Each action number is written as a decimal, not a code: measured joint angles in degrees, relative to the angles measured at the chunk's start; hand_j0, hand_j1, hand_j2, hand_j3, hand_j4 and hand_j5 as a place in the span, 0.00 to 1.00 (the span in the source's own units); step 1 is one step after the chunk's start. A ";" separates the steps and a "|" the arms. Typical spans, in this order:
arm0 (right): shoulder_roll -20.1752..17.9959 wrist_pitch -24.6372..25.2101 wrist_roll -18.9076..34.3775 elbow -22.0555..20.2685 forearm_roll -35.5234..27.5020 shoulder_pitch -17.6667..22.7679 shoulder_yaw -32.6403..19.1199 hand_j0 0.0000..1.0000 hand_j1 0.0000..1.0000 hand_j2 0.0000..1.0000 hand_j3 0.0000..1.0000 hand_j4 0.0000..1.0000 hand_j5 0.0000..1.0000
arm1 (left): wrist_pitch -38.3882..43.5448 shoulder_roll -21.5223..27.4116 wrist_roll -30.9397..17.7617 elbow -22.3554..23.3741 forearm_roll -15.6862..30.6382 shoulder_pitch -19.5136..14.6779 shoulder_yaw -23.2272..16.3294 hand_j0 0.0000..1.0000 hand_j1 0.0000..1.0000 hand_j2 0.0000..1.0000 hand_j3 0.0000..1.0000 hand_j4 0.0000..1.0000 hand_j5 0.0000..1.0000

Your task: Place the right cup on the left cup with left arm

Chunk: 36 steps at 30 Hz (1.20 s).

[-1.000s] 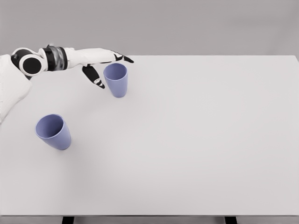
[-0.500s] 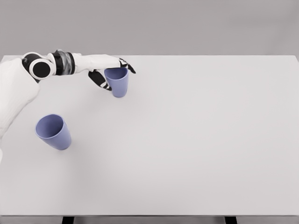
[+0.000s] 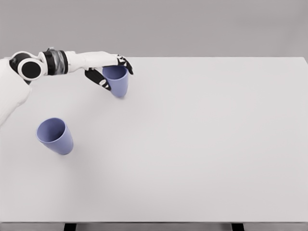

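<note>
Two blue-violet cups are in the head view. The right cup (image 3: pixel 117 81) is near the table's back left, tilted slightly, with my left hand (image 3: pixel 111 72) shut on it just under the rim, thumb in front and fingers behind. It looks lifted a little off the table. The left cup (image 3: pixel 55 136) stands upright and open nearer the front left, well apart from the hand. My left arm (image 3: pixel 48 65) reaches in from the left edge. The right arm is out of sight.
The white table (image 3: pixel 202 144) spreads wide to the right and front. Its front edge runs along the bottom of the picture and its back edge lies just behind the held cup.
The left hand closed in from beside the right cup and took hold of it. The cup has since shifted slightly up and to the left with the hand.
</note>
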 measured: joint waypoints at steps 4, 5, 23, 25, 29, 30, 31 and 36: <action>0.00 0.00 0.00 0.00 0.00 0.00 0.01 1.00 1.00 1.00 1.00 1.00 1.00 | -0.03 4.06 -0.05 -5.21 3.20 0.88 -0.40 0.65 0.65 0.65 0.65 0.65 0.65; 0.00 0.00 0.00 0.00 0.00 0.00 0.02 1.00 1.00 1.00 1.00 1.00 1.00 | -0.04 5.16 -0.06 -6.66 3.99 1.23 -0.44 0.65 0.65 0.65 0.65 0.65 0.65; 0.00 0.00 0.00 0.00 0.00 0.00 0.02 1.00 1.00 1.00 1.00 1.00 1.00 | -0.04 32.31 0.02 -33.24 20.17 6.41 0.05 0.65 0.65 0.65 0.65 0.65 0.65; 0.00 0.00 0.00 0.00 0.00 0.00 0.01 1.00 1.00 1.00 1.00 1.00 1.00 | -0.08 36.38 0.00 -36.26 22.58 8.00 0.14 0.65 0.65 0.65 0.65 0.65 0.65; 0.00 0.00 0.00 0.00 0.00 0.00 0.01 1.00 1.00 1.00 1.00 1.00 1.00 | -0.05 42.49 0.04 -40.28 26.28 8.00 0.29 0.65 0.65 0.65 0.65 0.65 0.65; 0.00 0.00 0.00 0.00 0.00 0.00 0.00 1.00 1.00 1.00 1.00 1.00 1.00 | -0.05 43.45 0.04 -40.89 26.98 8.00 0.31 0.65 0.65 0.65 0.65 0.65 0.65; 0.00 0.00 0.00 0.00 0.00 0.00 0.01 1.00 1.00 1.00 1.00 1.00 1.00 | -0.05 44.45 0.05 -41.59 27.66 7.91 0.32 0.65 0.65 0.65 0.65 0.65 0.65; 0.00 0.00 0.00 0.00 0.00 0.00 -0.01 1.00 1.00 1.00 1.00 1.00 1.00 | -0.06 50.12 0.02 -45.72 31.28 8.09 0.34 0.65 0.65 0.65 0.65 0.65 0.65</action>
